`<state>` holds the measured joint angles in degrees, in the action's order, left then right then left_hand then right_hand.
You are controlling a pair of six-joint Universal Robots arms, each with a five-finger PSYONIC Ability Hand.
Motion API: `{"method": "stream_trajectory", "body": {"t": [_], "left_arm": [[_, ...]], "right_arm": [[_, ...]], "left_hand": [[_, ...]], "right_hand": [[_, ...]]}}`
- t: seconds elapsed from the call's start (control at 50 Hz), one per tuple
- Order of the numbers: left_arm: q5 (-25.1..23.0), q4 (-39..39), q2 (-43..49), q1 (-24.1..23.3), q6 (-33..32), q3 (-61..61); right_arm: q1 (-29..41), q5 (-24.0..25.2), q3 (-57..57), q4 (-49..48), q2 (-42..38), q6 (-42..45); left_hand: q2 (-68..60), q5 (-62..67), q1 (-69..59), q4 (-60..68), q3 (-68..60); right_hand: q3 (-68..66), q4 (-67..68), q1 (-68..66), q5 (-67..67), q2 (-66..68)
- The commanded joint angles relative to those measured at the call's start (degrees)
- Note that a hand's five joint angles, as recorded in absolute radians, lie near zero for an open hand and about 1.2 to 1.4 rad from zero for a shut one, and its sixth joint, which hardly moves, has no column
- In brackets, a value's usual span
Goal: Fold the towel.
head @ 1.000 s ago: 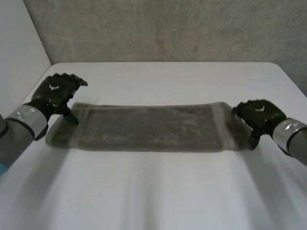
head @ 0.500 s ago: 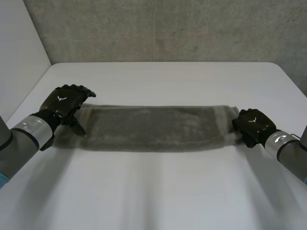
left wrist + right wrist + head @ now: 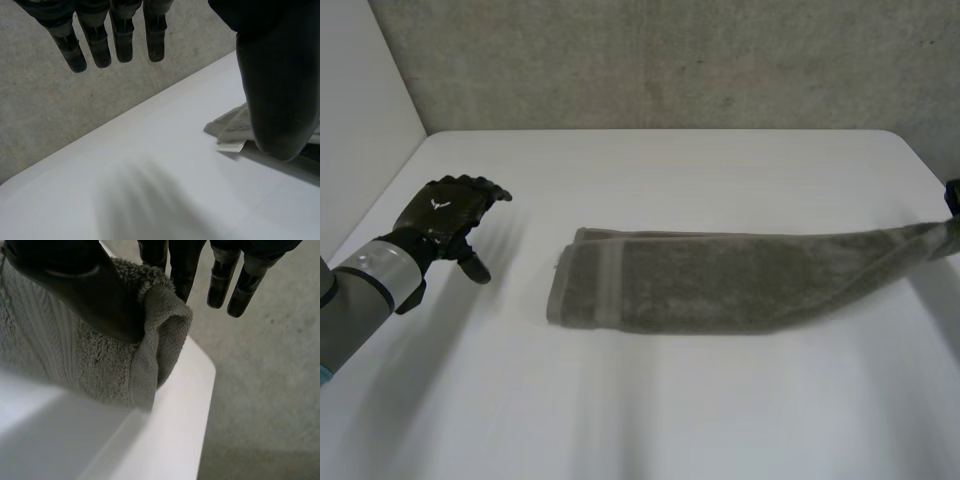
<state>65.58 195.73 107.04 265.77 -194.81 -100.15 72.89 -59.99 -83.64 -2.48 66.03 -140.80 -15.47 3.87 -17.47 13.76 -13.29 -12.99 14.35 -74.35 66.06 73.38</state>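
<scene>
On the table (image 3: 670,165), mostly over its right half, you have the towel (image 3: 720,280): a long narrow strip. It looks already doubled lengthwise, going by the layered edge at its free end. That free end lies flat near the middle of the table with nothing on it, and a small white label (image 3: 231,146) sticks out at its corner. The other end is lifted off the table and runs out to the table's right edge, because the right hand (image 3: 953,198) has it.

Check the right wrist view. The thumb (image 3: 75,285) presses the bunched towel end against the fingers (image 3: 184,267), so it's a pinch. The outer fingers stick out straight and touch nothing. My read is that the raised end and the sag along the strip come from that single grip, with no other support.

The left hand (image 3: 445,212) is over bare table, beside the free end but clearly apart from it. Its fingers are relaxed, slightly spread and hold nothing. In the left wrist view the towel corner lies just past the thumb, not touching it.

My guess at the step is that the strip is being positioned before an end-to-end fold, which is not yet done. With one end loose, you should expect the strip to slide rather than fold.

Counts: one towel, one label, one table, two hands.
</scene>
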Motion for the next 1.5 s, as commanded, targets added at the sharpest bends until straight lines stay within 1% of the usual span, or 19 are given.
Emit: {"method": "stream_trajectory", "body": {"t": [0.02,0.04,0.1,0.14,0.2,0.24,0.36,0.44,0.46,0.48,0.5,0.52,0.72,0.82,1.0,1.2,1.32,1.36,1.5], "left_arm": [[0.1,0.6,0.1,0.0,-0.1,0.1],[0.1,0.6,0.1,0.0,-0.1,0.1],[0.2,1.1,0.1,0.1,-0.1,0.2],[0.5,1.2,0.1,0.1,-0.1,0.2],[0.6,1.2,0.1,0.1,-0.1,0.2],[0.7,1.2,0.1,0.1,-0.1,0.1],[0.8,1.2,0.1,0.1,-0.1,0.0],[0.7,1.2,0.1,0.1,-0.1,0.0],[0.7,1.2,0.1,0.1,-0.1,0.1],[0.7,1.2,0.1,0.1,-0.1,0.1],[0.7,1.2,0.1,0.1,-0.1,0.1],[0.8,1.2,0.1,0.0,-0.1,0.3],[1.0,1.0,-0.1,-2.4,0.7,3.0],[1.0,1.0,-0.1,-8.5,1.6,5.6],[1.6,0.4,0.4,-16.3,9.6,8.0],[1.8,1.1,8.3,-24.9,11.5,10.8],[5.0,1.1,13.7,-26.1,11.0,13.7],[8.0,1.1,16.9,-26.1,9.5,16.0],[10.9,1.2,20.9,-25.7,4.2,19.4]], "right_arm": [[16.5,-2.3,5.9,3.2,3.7,-2.7],[16.6,-2.3,5.9,3.2,3.7,-2.7],[27.6,-5.7,8.0,2.7,2.8,-4.4],[38.8,-9.1,10.2,1.6,-0.8,-4.2],[44.4,-10.8,11.8,0.9,-3.0,-4.1],[53.0,-13.4,14.0,-0.2,-7.7,-3.8],[62.2,-15.8,17.8,-2.9,-18.1,-2.4],[63.9,-17.2,19.3,-3.1,-22.2,-1.1],[64.2,-18.1,19.5,-3.1,-23.0,-0.4],[64.2,-18.1,19.5,-3.1,-23.1,-0.4],[64.4,-18.9,19.2,-3.1,-23.1,0.0],[64.4,-19.7,18.9,-3.2,-22.4,0.0],[59.1,-21.0,11.7,-3.7,-7.5,-7.6],[51.7,-20.4,3.1,-3.6,1.3,-13.3],[41.7,-19.2,-7.9,-3.9,3.1,-13.5],[34.2,-10.3,-18.0,-7.0,2.8,-10.7],[34.9,-10.1,-19.1,-9.4,1.9,-10.9],[34.9,-10.1,-19.5,-11.1,1.2,-10.7],[34.9,-10.9,-20.3,-15.4,-0.5,-10.5]], "left_hand": [[2.4,-0.8,4.4,-3.8,3.3],[2.4,-0.8,4.4,-3.8,3.3],[2.4,-0.8,4.4,-3.8,3.3],[2.4,-0.8,4.4,-3.8,3.3],[2.4,-0.8,4.4,-3.8,3.3],[2.4,-0.8,4.4,-3.8,3.3],[2.4,-0.8,4.4,-3.8,3.3],[2.6,-1.0,4.6,-3.8,3.3],[2.7,-1.1,4.7,-3.8,3.3],[2.7,-1.1,4.7,-3.8,3.3],[2.9,-1.3,4.9,-3.8,3.3],[2.7,-1.1,4.7,-3.8,3.3],[2.4,-0.8,4.4,-3.8,3.3],[2.2,-0.6,4.2,-3.8,3.3],[1.9,-0.3,3.9,-3.8,3.3],[1.4,0.2,3.4,-3.8,3.3],[0.7,0.9,2.7,-3.8,3.3],[0.7,0.9,2.7,-3.8,3.3],[0.7,0.9,2.7,-3.8,3.3]], "right_hand": [[3.0,-4.4,-5.7,3.9,6.6],[3.0,-4.4,-5.7,3.9,6.6],[3.0,-4.4,-5.7,3.9,6.6],[3.0,-4.4,-5.7,3.9,6.6],[3.0,-4.4,-5.7,3.9,6.6],[3.0,-4.4,-5.7,3.9,6.6],[3.0,-4.4,-5.7,3.9,6.6],[3.0,-4.4,-5.7,3.9,6.6],[3.0,-4.4,9.9,-11.7,-9.0],[3.0,-4.4,10.1,-11.8,-9.1],[3.0,-4.4,50.1,-51.8,-49.1],[3.0,-4.4,64.3,-66.1,-63.4],[3.0,-4.4,64.3,-66.1,-63.4],[3.0,-4.4,64.3,-66.1,-63.4],[3.0,-4.4,64.3,-66.1,-63.4],[3.0,-4.4,64.3,-66.1,-63.4],[3.0,-4.4,62.4,-64.1,-61.4],[3.0,-4.4,58.1,-59.8,-57.1],[3.0,-4.4,52.7,-54.4,-51.7]]}}
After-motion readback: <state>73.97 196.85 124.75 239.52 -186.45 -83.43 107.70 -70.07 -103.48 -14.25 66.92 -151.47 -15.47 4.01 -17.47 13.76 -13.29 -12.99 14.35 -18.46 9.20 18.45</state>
